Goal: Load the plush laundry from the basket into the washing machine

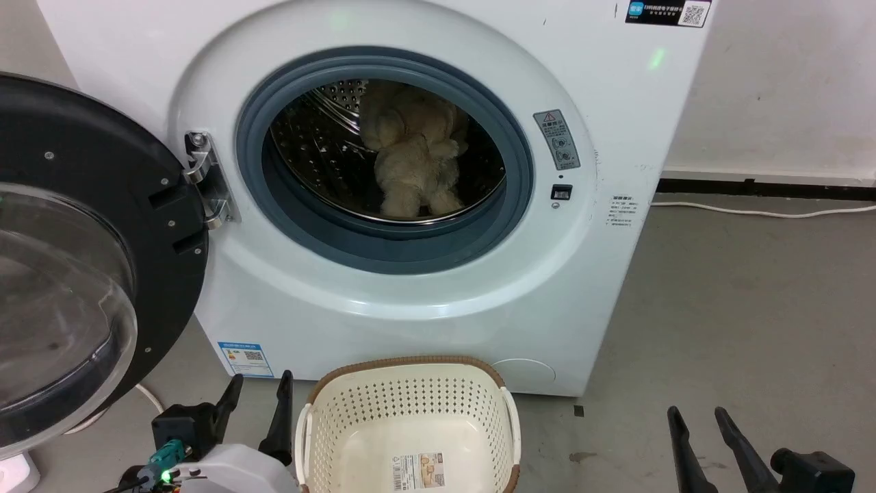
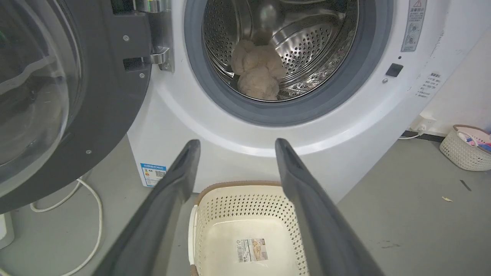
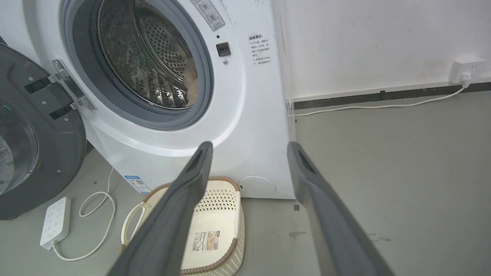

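Slumping at 6 o'clock in the drum (image 1: pixel 315 157), plush laundry (image 1: pixel 414 161) is resting securely behind the rim; left end effector (image 1: pixel 261 378) and right end effector (image 1: pixel 697 412) are gaping empty.

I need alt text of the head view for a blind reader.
A fluffy cream-beige plush toy lies inside the shiny steel drum of a white front-loading washing machine, whose black-framed round glass door stands open at the left. Before it, an oval cream perforated plastic basket sits empty on the grey floor.

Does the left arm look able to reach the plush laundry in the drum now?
Probably yes. The door stands wide open and nothing blocks the way in; the left gripper is open. The empty basket sits lower than the plush laundry.
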`<state>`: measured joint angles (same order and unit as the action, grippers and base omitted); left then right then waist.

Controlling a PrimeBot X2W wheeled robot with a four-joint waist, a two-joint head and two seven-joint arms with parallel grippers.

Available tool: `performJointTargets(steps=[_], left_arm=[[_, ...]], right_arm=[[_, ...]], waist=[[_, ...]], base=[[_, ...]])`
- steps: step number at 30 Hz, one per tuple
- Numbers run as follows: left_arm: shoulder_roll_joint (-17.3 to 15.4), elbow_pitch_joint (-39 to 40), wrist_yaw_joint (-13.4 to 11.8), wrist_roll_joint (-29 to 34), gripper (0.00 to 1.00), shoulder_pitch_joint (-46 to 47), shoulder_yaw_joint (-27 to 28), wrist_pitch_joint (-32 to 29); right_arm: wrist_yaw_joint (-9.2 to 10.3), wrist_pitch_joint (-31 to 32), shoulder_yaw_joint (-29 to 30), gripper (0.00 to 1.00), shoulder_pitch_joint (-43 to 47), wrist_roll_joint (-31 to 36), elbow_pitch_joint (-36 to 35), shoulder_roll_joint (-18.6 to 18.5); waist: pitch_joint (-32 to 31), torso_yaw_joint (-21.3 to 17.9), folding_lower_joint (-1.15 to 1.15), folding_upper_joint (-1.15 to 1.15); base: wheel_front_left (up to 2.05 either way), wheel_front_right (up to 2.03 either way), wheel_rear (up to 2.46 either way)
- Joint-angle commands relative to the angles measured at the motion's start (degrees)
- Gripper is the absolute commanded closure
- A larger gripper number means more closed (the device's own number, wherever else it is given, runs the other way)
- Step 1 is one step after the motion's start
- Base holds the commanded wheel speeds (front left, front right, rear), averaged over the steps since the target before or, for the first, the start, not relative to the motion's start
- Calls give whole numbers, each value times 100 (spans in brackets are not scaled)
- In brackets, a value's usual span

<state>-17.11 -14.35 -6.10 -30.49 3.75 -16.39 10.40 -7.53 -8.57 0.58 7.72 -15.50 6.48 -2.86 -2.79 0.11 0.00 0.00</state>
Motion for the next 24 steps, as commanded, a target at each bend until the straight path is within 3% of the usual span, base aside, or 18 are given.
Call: performJointTargets(steps=[1,21,22,24], left_arm=[[-70,72,-63,93,0,-27,-46,-47],[-130,377,-265,257,0,33,-201,-80],[-128,360,-256,253,100,3,-191,-88],[-123,361,-261,256,100,3,-189,-89]], right_arm=[[4,16,-27,0,43,-51,-3,-1],[4,-4,-52,0,-80,-79,101,-1],[0,14,-53,100,-9,-65,89,0],[0,17,-55,100,-9,-62,89,0]], waist=[[8,-4,0,0],[34,-18,0,0],[30,-18,0,0],[28,-18,0,0]], base=[[0,0,0],[0,0,0],[0,0,0],[0,0,0]])
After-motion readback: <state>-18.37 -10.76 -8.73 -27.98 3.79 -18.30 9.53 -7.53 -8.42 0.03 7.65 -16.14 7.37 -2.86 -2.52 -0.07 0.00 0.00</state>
